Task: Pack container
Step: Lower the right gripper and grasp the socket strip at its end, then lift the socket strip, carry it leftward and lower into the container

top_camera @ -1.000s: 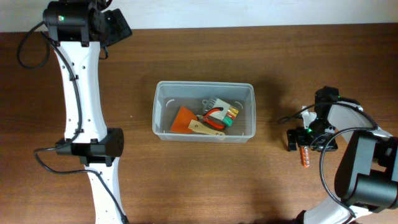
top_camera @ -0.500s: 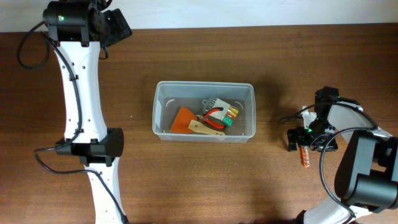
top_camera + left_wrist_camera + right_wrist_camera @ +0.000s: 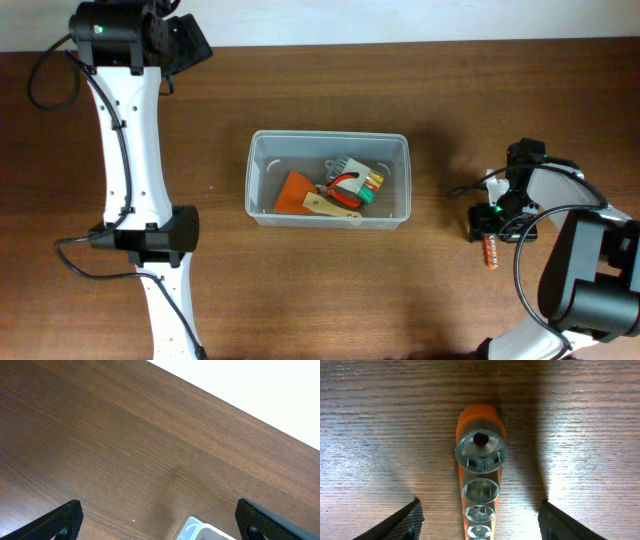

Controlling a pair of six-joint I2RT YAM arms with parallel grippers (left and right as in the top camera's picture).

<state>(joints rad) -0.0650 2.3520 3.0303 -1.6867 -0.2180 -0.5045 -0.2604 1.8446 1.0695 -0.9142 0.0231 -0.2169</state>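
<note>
Both stand open: the right end effector (image 3: 481, 522) around an orange socket rail (image 3: 479, 425), the left end effector (image 3: 160, 522) empty.

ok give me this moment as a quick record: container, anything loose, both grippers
container: clear tub, mid-table, holding small tools, among them an orange piece and a red-handled tool
loose item: orange socket rail, flat on the table, right of the container, apart from it
right gripper: over the socket rail, fingers open either side, not touching it
left gripper: open, empty, above bare wood near the far edge
task state: socket rail not yet packed
</note>
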